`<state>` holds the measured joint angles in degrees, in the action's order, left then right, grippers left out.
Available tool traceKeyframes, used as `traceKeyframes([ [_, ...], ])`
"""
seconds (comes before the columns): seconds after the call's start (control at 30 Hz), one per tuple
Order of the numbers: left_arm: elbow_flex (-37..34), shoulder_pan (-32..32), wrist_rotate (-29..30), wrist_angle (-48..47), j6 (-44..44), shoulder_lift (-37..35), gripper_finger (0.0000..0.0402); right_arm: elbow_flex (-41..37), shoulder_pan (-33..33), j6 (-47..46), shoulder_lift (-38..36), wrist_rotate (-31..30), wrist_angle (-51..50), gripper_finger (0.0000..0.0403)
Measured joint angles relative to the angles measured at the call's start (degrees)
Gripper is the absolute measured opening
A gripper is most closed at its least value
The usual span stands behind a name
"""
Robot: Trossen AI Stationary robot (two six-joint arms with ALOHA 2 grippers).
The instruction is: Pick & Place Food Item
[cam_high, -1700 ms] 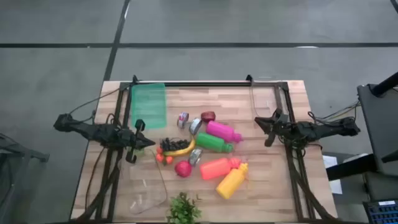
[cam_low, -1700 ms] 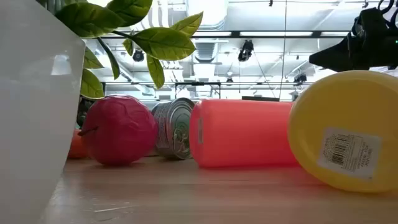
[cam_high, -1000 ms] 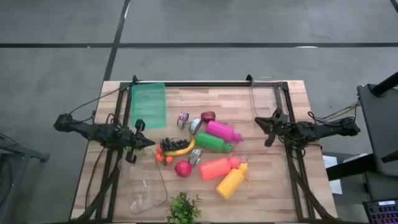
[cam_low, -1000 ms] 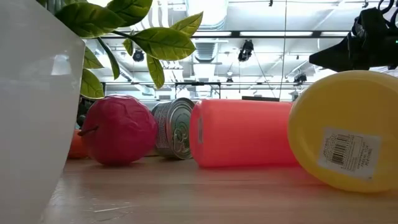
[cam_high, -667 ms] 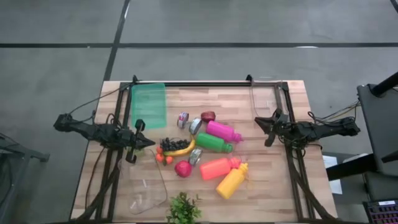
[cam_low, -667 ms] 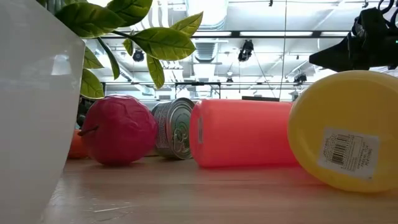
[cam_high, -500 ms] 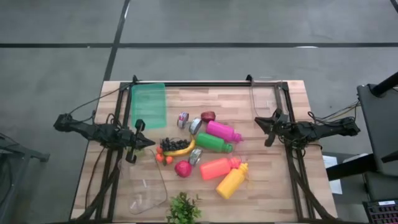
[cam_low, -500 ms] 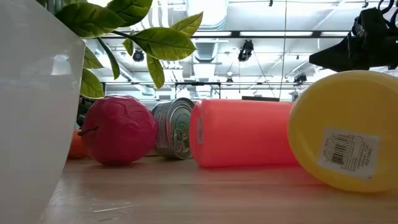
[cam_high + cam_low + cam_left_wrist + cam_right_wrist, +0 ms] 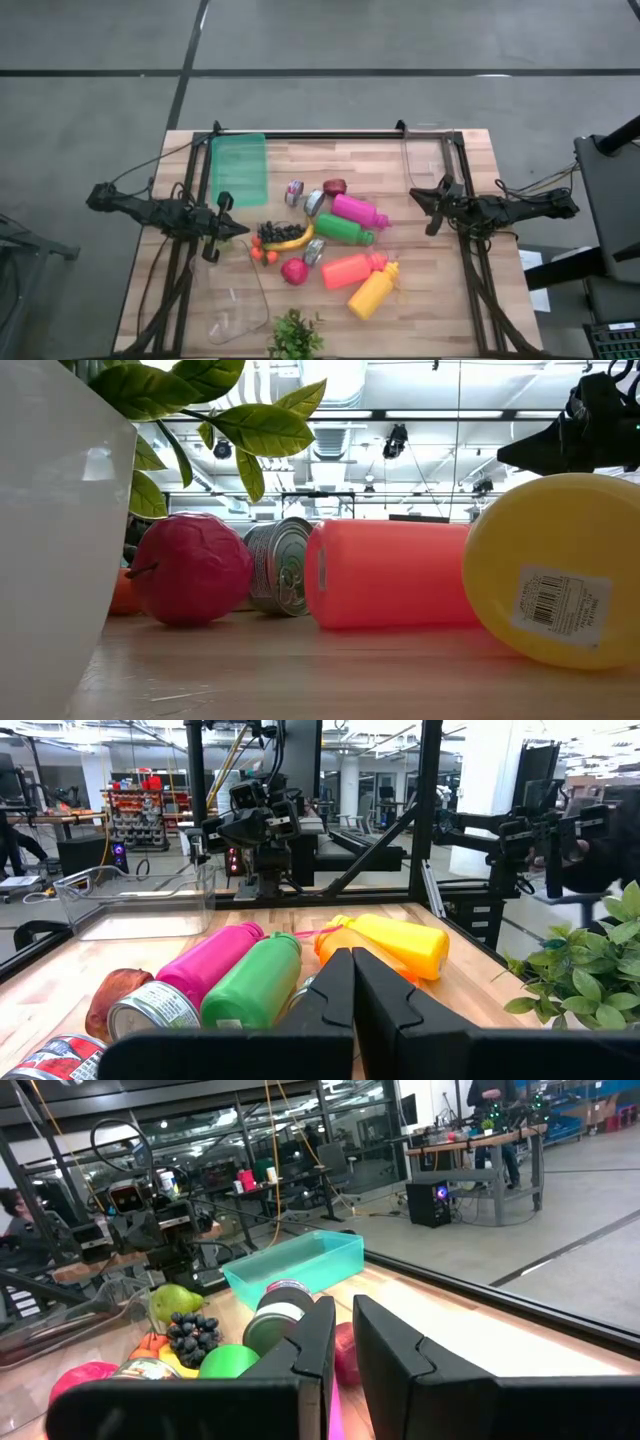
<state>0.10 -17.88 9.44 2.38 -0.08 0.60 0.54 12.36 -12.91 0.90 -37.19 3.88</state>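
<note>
Food items lie in a cluster mid-table: a banana [image 9: 290, 240] with dark grapes [image 9: 275, 231], a red round fruit [image 9: 294, 271] [image 9: 190, 568], small orange fruits [image 9: 262, 255] and a green pear [image 9: 170, 1302]. My left gripper [image 9: 235, 228] [image 9: 352, 995] hovers shut just left of the grapes, touching nothing. My right gripper [image 9: 420, 205] [image 9: 345, 1345] hangs right of the pink bottle [image 9: 358, 211], fingers drawn together with only a slit between them, holding nothing.
Among the food lie a green bottle [image 9: 343, 230], a coral bottle [image 9: 352, 269], a yellow bottle [image 9: 372, 291] and cans [image 9: 314, 202]. A green bin [image 9: 238, 170] sits far left, a clear bin [image 9: 425, 160] far right, a clear container [image 9: 235, 310] and a plant [image 9: 295, 335] at the near edge.
</note>
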Motion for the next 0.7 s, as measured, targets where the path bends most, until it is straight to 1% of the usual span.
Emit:
traceKeyframes([
  [0.27, 0.00, -0.01, 0.01, 0.01, 0.00, 0.00, 0.0000, 0.01, 0.00, -0.62, -0.01, 0.03, 0.01, 0.0038],
  [0.37, 0.02, 0.00, -0.01, 0.01, 0.00, 0.00, 0.0000, 0.00, -0.02, -6.65, 0.03, 1.87, 1.66, 0.0038],
  [0.43, 0.01, 0.00, 0.00, 0.00, 0.00, 0.02, 0.0000, 0.00, -0.07, -9.16, 0.00, 6.22, 4.87, 0.0038],
  [0.47, 0.02, -0.01, -0.01, -0.01, 0.00, 0.00, 0.0000, 0.00, -0.06, -8.37, 0.00, 9.26, 6.99, 0.0038],
  [0.63, 0.00, 0.00, 0.01, 0.01, 0.00, 0.00, 0.0000, 0.00, 0.04, 6.98, 0.35, 27.01, 19.33, 0.0038],
  [0.67, 0.00, 0.00, 0.01, 0.00, 0.00, 0.00, 0.0000, 0.00, 0.07, 7.96, 0.35, 28.64, 21.57, 0.0038],
  [0.7, 0.00, 0.01, 0.01, 0.01, 0.00, 0.00, 0.0000, 0.03, 0.05, 8.21, 0.32, 28.73, 23.42, 0.0038],
])
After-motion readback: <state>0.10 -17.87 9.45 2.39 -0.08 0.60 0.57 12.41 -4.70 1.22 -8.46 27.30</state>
